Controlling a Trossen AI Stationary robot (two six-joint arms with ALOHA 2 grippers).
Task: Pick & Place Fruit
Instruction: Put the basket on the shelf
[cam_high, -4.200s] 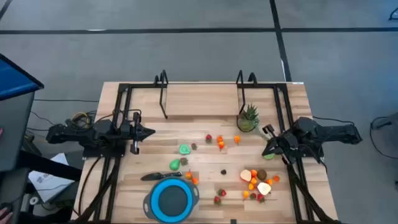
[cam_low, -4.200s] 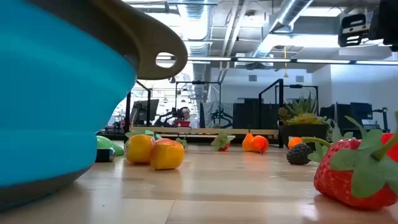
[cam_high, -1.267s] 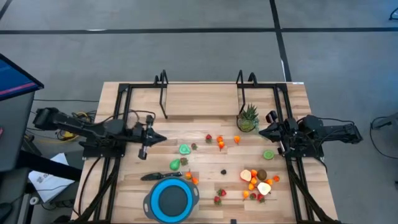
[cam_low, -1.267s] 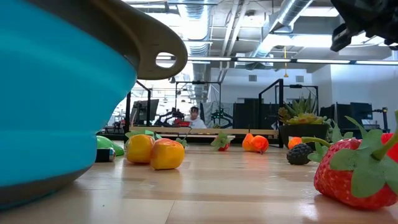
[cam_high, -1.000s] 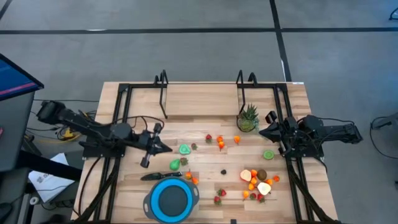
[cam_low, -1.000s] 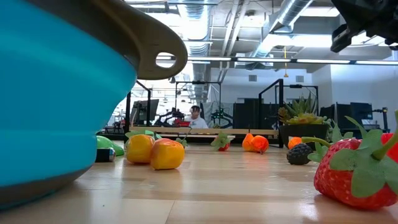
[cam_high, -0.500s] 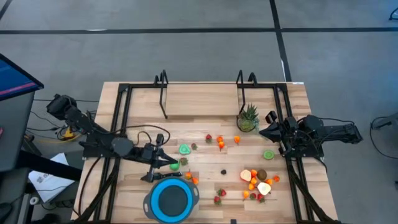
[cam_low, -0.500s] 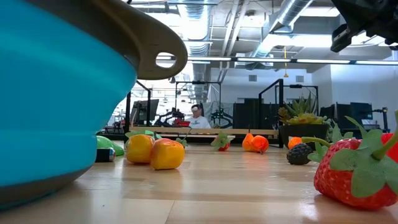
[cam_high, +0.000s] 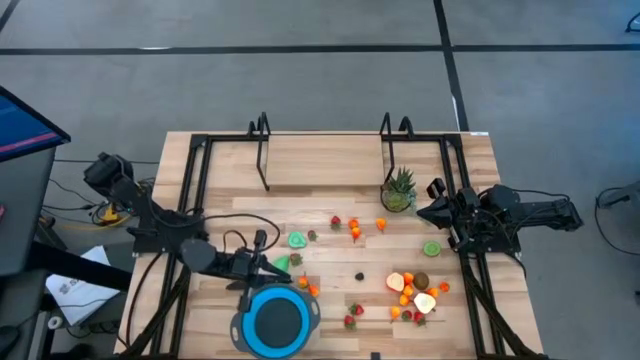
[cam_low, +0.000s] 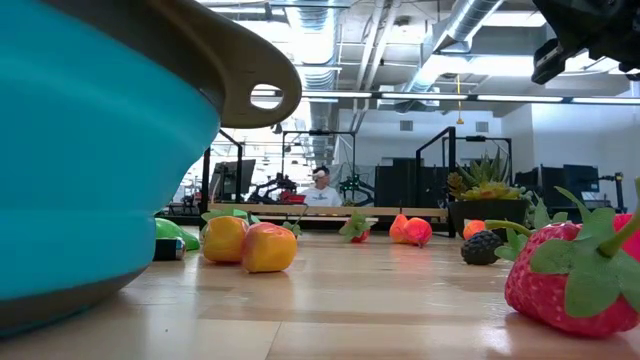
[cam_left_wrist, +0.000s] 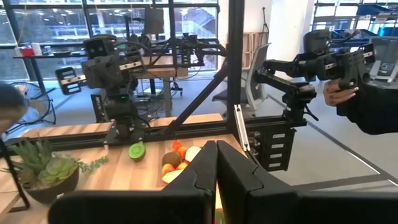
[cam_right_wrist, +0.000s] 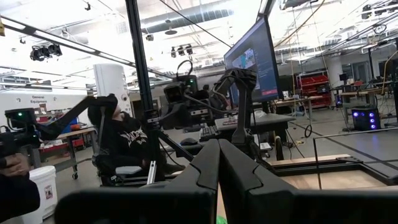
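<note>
Left gripper (cam_high: 268, 264): fingers pressed together with nothing between them, raised over the front-left part of the table, just beside the green pear and just behind the blue bowl's rim.
Left gripper, own wrist view (cam_left_wrist: 216, 163): the two dark fingers meet in a closed seam; beyond them lie a halved lime and orange and pale fruit pieces.
Right gripper (cam_high: 421, 213): fingers pressed together, holding nothing, raised over the right side of the table just beside the potted plant.
Right gripper, own wrist view (cam_right_wrist: 219, 163): fingers meet in a closed seam, pointing out toward the room.
Green pear (cam_high: 282, 263): on the wood, below the left gripper's tip, behind the bowl.
Blue bowl (cam_high: 275, 321): round, at the table's front edge, a grey handle (cam_high: 245, 283) at each side; inside it is bare blue, no fruit in it.
Fruit, middle (cam_high: 355, 228): red and orange pieces and a green round piece (cam_high: 297, 240) scattered across the table's centre.
Fruit, right front (cam_high: 413, 293): a tight cluster of peach halves, orange pieces, strawberries and a brown kiwi.
Lime (cam_high: 431, 249): alone near the right arm.
Potted plant (cam_high: 399, 190): spiky green leaves, upright in a small pot toward the back right.
Table (cam_high: 330, 165): pale wood with a black frame.
Low view: a strawberry (cam_low: 575, 272) looms large at the right, with the bowl's blue wall close on the left.
Person (cam_left_wrist: 367, 98): a hand and dark sleeve beyond the table.
</note>
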